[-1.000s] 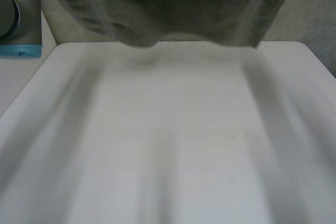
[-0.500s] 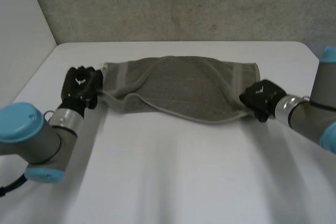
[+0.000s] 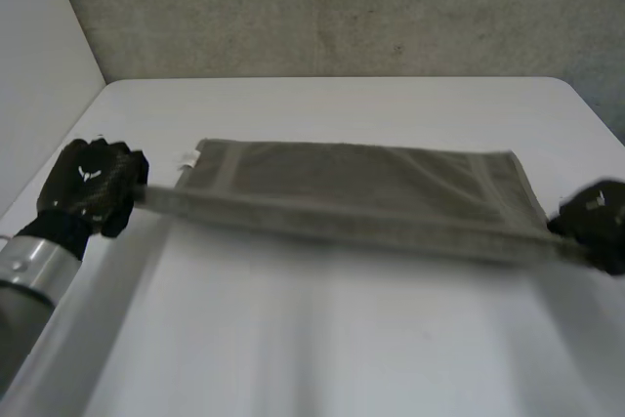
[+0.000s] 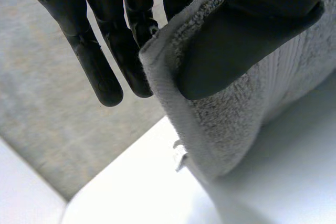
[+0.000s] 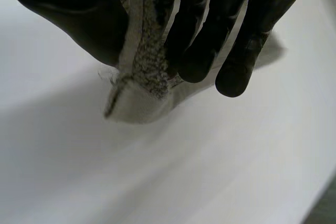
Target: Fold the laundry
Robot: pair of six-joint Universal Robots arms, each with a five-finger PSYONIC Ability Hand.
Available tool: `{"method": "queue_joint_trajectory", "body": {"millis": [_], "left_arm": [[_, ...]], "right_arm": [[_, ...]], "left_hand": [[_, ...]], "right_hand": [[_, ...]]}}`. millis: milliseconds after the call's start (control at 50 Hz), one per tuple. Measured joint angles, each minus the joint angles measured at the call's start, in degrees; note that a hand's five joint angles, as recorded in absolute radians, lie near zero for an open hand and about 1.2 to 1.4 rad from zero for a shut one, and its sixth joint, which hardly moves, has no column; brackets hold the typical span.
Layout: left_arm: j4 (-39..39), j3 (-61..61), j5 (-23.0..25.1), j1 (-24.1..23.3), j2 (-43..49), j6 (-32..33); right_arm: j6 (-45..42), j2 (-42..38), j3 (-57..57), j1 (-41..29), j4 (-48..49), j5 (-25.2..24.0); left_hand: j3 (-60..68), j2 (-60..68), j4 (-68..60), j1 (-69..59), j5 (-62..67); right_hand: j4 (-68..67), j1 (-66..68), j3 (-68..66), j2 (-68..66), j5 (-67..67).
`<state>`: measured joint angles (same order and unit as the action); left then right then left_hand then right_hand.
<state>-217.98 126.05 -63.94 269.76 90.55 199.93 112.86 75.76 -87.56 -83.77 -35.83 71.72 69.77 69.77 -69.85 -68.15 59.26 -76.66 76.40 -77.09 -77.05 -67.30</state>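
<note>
- Left robot hand (image 3: pixel 90 187): at the left of the counter (image 3: pixel 322 339). The thumb presses the towel's (image 3: pixel 361 187) near left corner against one finger, a pinch. The other fingers hang straight beside the cloth.
- Right robot hand (image 3: pixel 596 222): at the counter's right. Thumb and fingers are closed on the towel's near right corner, with little cloth showing past the fingertips.
- Towel: grey-green, mid-counter, its near long edge drawn taut between the two robot hands and the rest spread flat toward the wall. The near edge is clear of the counter.
- Label (image 3: pixel 187 158): small, white, at the towel's far left corner.
- Risk, slip: the right pinch looks shallow, so more outward pull would likely draw that corner free and let that side sag.
- Risk, skew: if one robot hand leads the other, the near edge would probably land crooked on the far edge.
- Risk, drag: a low carry could rumple the flat part.
</note>
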Motion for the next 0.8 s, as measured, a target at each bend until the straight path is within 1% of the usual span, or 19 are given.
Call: {"method": "queue_joint_trajectory", "body": {"millis": [20, 60, 80, 120, 200, 260, 300, 380, 440, 460, 500, 560, 660, 800], "left_arm": [[2.11, 1.83, 2.77, 0.92, -2.97, -0.09], [4.89, 4.14, 6.84, 2.29, -6.77, -0.22], [5.43, 4.57, 7.70, 2.58, -7.48, -0.25], [7.35, 5.96, 11.19, 3.93, -9.94, -0.35], [8.82, 6.02, 14.21, 5.37, -11.04, -0.46], [8.80, 4.22, 13.90, 5.31, -8.83, -0.56], [8.54, 1.94, 12.68, 4.43, -5.96, -0.63], [8.00, -4.98, 7.99, 0.77, 2.41, -0.71], [7.91, -13.42, 1.84, -3.03, 11.44, -0.76], [7.93, -14.60, 0.99, -3.48, 12.61, -0.77], [8.02, -20.57, -2.96, -5.40, 18.24, -0.83], [8.15, -27.74, -6.92, -7.52, 24.64, -0.86], [8.40, -38.55, -10.67, -10.69, 33.81, -0.84], [8.65, -48.01, -12.09, -13.78, 42.23, -0.66]], "right_arm": [[-2.96, 0.44, -0.66, 1.36, -2.82, -0.79], [-6.75, 1.09, -1.39, 3.33, -6.00, -2.26], [-7.23, 1.18, -1.45, 3.64, -6.30, -2.56], [-8.12, 1.27, -1.26, 4.58, -6.27, -3.79], [-6.03, -0.23, 0.63, 4.68, -2.71, -4.89], [-3.80, -1.84, 2.35, 3.90, -0.12, -4.88], [-1.31, -3.79, 4.40, 2.48, 2.13, -4.56], [3.45, -7.98, 8.69, -0.69, 5.19, -3.17], [7.34, -12.10, 12.82, -3.43, 7.41, -1.08], [7.76, -12.63, 13.37, -3.75, 7.74, -0.77], [9.60, -15.24, 15.94, -5.25, 9.45, 0.87], [11.49, -18.31, 18.95, -6.76, 11.83, 3.02], [13.98, -22.81, 23.17, -8.32, 15.56, 6.19], [15.47, -27.96, 27.74, -9.64, 18.44, 9.53]], "left_hand": [[0.00, 0.00, 0.00, 0.00, 0.08], [0.00, 0.00, 0.00, 0.00, 0.08], [0.00, 0.00, 0.00, 0.00, 0.08], [0.00, 0.00, 0.00, 0.00, 0.08], [0.00, 0.00, 0.00, 0.00, 0.08], [0.00, 0.00, 0.00, 0.00, 0.08], [0.00, 0.00, 0.00, 0.00, 0.08], [0.00, 0.00, 0.00, 0.00, 0.08], [0.00, 0.00, 0.00, 0.00, 0.08], [0.00, 0.00, 0.00, 0.00, 0.08], [0.00, 0.00, 0.00, 0.00, 0.08], [0.00, 0.00, 0.00, 0.00, 0.08], [0.00, 0.00, 0.00, 0.00, 0.08], [0.00, 0.00, 0.00, 0.00, 0.08]], "right_hand": [[0.00, 0.00, 0.00, 0.00, 0.00], [0.00, 0.00, 0.00, 0.00, -0.20], [0.00, 0.00, 0.00, 0.00, -0.23], [0.00, 0.00, 0.00, 0.00, -0.23], [0.00, 0.00, 0.00, 0.00, -0.23], [0.00, 0.00, 0.00, 0.00, -0.23], [0.00, 0.00, 0.00, 0.00, -0.23], [0.00, 0.00, 0.00, 0.00, -0.23], [0.00, 0.00, 0.00, 0.00, -0.24], [0.00, 0.00, 0.00, 0.00, -0.24], [0.00, 0.00, -0.01, 0.00, -0.25], [0.00, 0.00, -0.01, 0.00, -0.24], [0.00, 0.00, -0.01, 0.00, -0.24], [0.00, 0.00, -0.01, 0.00, -0.25]]}}
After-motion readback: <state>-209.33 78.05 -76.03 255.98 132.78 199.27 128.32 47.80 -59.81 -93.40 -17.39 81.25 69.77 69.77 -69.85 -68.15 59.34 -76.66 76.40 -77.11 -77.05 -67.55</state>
